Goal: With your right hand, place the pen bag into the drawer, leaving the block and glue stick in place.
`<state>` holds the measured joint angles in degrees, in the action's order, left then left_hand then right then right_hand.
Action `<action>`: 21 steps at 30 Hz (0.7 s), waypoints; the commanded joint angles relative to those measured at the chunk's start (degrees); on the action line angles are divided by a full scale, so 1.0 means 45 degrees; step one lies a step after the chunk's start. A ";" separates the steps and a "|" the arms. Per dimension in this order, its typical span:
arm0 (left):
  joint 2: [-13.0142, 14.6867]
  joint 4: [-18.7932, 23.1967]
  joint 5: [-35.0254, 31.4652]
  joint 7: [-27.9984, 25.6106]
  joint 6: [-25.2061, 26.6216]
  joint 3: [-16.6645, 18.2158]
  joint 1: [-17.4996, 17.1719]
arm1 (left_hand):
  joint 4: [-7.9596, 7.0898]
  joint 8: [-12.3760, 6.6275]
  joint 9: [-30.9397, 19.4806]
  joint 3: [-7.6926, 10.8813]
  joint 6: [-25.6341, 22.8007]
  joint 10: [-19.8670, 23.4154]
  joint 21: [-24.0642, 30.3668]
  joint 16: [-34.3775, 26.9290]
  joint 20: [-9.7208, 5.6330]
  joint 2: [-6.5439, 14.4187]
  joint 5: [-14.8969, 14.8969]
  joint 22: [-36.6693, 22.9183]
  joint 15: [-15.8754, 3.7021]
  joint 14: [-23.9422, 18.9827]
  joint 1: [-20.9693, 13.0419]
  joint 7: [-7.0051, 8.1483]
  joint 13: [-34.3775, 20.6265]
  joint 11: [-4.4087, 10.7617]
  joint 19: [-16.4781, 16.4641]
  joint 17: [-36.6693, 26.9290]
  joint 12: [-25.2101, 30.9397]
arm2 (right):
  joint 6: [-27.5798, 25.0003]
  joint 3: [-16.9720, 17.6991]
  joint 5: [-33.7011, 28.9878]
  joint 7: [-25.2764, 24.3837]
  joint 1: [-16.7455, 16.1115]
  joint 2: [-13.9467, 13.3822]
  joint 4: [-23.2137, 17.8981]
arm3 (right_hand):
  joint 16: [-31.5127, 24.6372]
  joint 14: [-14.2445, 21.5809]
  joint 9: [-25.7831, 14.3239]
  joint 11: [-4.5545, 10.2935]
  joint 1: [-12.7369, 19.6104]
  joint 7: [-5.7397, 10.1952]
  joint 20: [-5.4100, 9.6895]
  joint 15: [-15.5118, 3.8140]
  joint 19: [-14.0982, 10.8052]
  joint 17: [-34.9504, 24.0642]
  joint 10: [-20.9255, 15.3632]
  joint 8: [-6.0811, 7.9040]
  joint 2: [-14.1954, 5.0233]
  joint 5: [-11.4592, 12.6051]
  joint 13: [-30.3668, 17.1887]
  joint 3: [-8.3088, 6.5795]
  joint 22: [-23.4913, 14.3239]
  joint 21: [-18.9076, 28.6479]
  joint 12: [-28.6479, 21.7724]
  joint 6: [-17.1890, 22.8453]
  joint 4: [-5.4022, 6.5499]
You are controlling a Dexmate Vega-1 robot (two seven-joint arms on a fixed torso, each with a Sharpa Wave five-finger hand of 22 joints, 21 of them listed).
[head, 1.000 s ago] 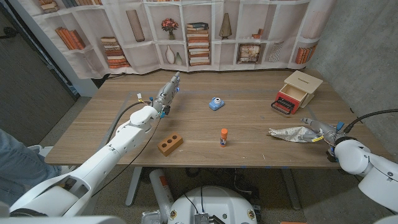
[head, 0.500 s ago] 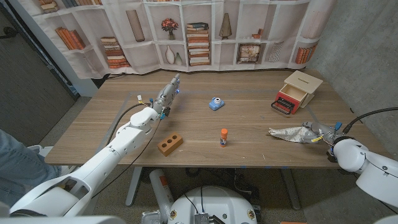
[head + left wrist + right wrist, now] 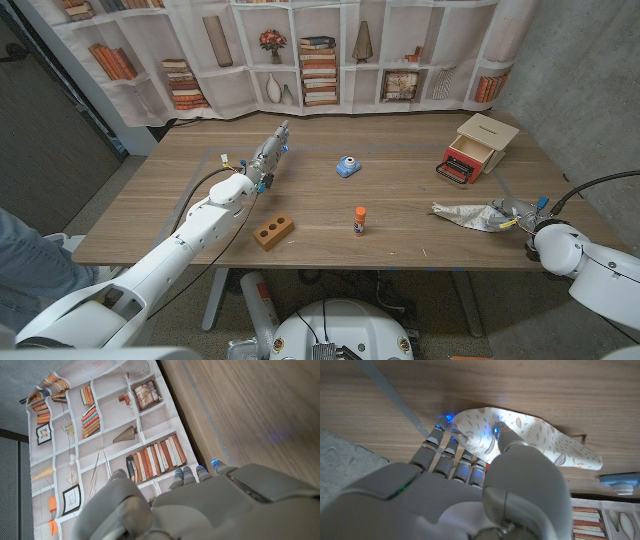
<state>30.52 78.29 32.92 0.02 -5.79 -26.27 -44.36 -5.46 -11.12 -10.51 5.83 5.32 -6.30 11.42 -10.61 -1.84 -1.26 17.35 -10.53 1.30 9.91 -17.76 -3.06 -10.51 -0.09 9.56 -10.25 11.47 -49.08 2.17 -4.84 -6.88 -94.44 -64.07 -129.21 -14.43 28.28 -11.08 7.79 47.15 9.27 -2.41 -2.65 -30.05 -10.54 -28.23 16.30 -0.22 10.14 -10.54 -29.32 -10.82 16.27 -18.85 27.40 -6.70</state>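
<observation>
Where legible, no writing: leaf-print pen bag (image 3: pixel 530 440) in right robot hand (image 3: pixel 470 467).

Pen bag: we see the pen bag (image 3: pixel 468 214) lying at the frame's right, its right end at our right hand (image 3: pixel 516 216).
Drawer: the small drawer (image 3: pixel 477 147) stands open at upper right.
Centre: glue stick (image 3: pixel 360 221) upright; brick-shaped block (image 3: pixel 273 231) left of it.
Left hand: our left hand (image 3: pixel 270 151) reaches toward upper centre.
</observation>
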 commanded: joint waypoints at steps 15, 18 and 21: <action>-0.0010 -0.0295 0.0037 0.0222 0.0106 -0.0060 0.0189 | -0.0004 -0.0030 -0.0061 -0.0040 0.0112 -0.0134 0.0038 -0.0006 0.0027 0.0160 -0.0024 -0.0023 0.0076 0.0277 -0.0030 0.0046 -0.0065 -0.0021 0.1368 -0.0046 0.0027 | -0.0751 -0.1136 0.0341 -0.2650 0.0433 -0.0164 -0.0268 | -0.0221 0.3055 -0.0126 0.0405 0.0311 0.0523 0.1134 -0.1910 -0.1948 -0.0019 -0.4127 0.0860 -0.0569 0.0019 -0.0048 -0.0075 -0.0054 0.0561 -0.0997 0.3821 -0.0216; 0.0033 -0.0224 0.0048 0.0201 0.0136 -0.0035 0.0161 | -0.0003 -0.0031 -0.0061 -0.0044 0.0112 -0.0139 0.0039 -0.0005 0.0032 0.0168 -0.0025 -0.0023 0.0063 0.0282 -0.0035 0.0045 -0.0065 -0.0024 0.1370 -0.0046 0.0026 | -0.0746 -0.1195 0.0375 -0.2815 0.0475 -0.0184 -0.0275 | -0.0225 0.3231 -0.0134 0.0435 0.0343 0.0523 0.1174 -0.1967 -0.1986 -0.0023 -0.4370 0.0912 -0.0660 0.0031 -0.0048 -0.0106 -0.0057 0.0568 -0.1045 0.4062 -0.0210; 0.0065 -0.0159 0.0049 0.0179 0.0147 -0.0018 0.0133 | -0.0002 -0.0031 -0.0061 -0.0049 0.0114 -0.0148 0.0040 -0.0007 0.0023 0.0177 -0.0026 -0.0023 0.0068 0.0281 -0.0041 0.0050 -0.0065 -0.0017 0.1372 -0.0046 0.0024 | -0.0703 -0.1192 0.0401 -0.2948 0.0451 -0.0241 -0.0296 | -0.0211 0.3307 -0.0140 0.0458 0.0388 0.0553 0.1206 -0.1999 -0.2033 -0.0017 -0.4451 0.0921 -0.0704 0.0045 -0.0047 -0.0136 -0.0059 0.0582 -0.1049 0.4146 -0.0228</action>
<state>30.45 77.22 33.02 0.89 -5.34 -26.57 -43.60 -5.46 -11.12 -10.51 5.83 5.52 -6.51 11.42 -10.61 -1.84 -1.26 17.35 -10.53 1.30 9.91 -17.76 -2.85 -10.51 -0.30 9.55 -10.25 11.47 -51.96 -2.10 -3.20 -16.54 -92.73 -64.90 -130.20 -15.09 42.31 -11.61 9.72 48.75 11.65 2.82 -4.41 -38.40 -10.52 -47.62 19.96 -2.61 10.07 -10.55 -29.64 -10.80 18.51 -23.21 45.27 -7.53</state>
